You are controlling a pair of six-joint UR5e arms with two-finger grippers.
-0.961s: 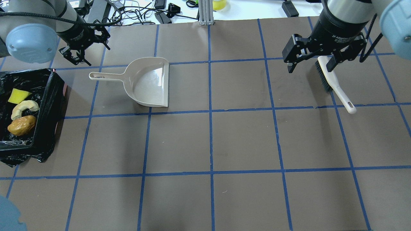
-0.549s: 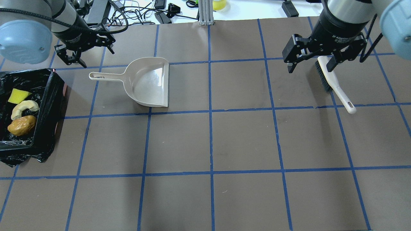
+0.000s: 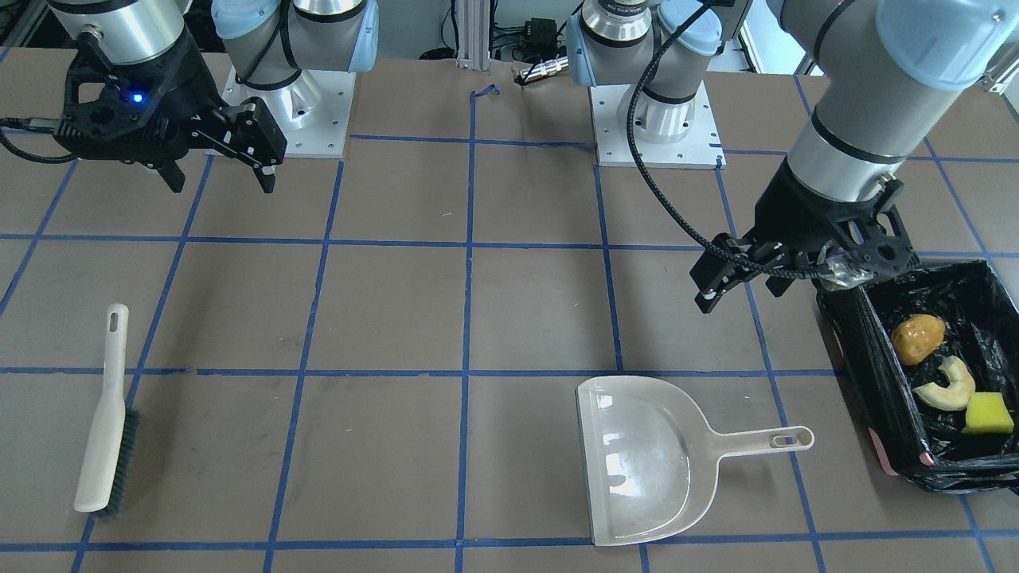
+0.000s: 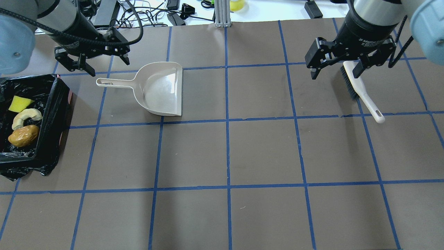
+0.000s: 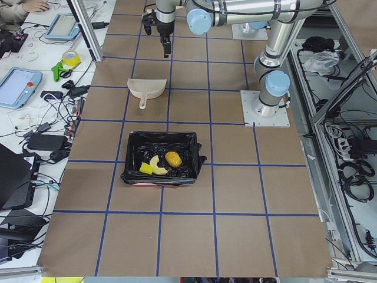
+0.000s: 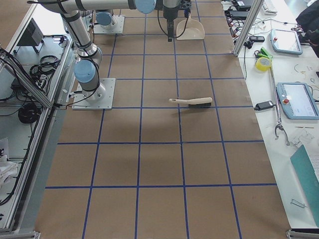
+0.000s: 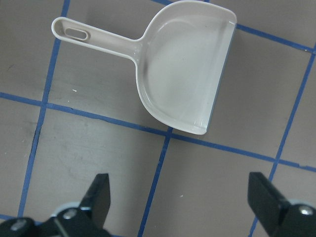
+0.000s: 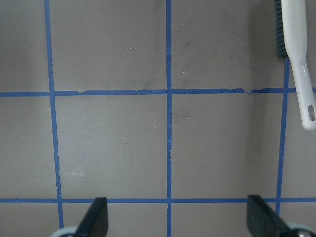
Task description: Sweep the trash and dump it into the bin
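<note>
Inspection finding: my left tool (image 4: 110,68) hung wide open and held nothing, raised above the counter (image 4: 263,152) near the dustpan (image 4: 161,88), toward the far left corner. My right tool (image 4: 334,73) was likewise spread wide and empty, raised over the right half, clear of the brush (image 4: 364,95). All 3 trash items, the potato-like lump (image 4: 23,135), the rind slice (image 4: 26,116) and the sponge block (image 4: 19,103), lay inside the bin (image 4: 52,114) at the counter's left edge.

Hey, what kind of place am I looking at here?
Probably a robotics lab workcell: a left arm and right arm bolted to a table gridded with blue tape, beside a bench of control tablets and cables.
</note>
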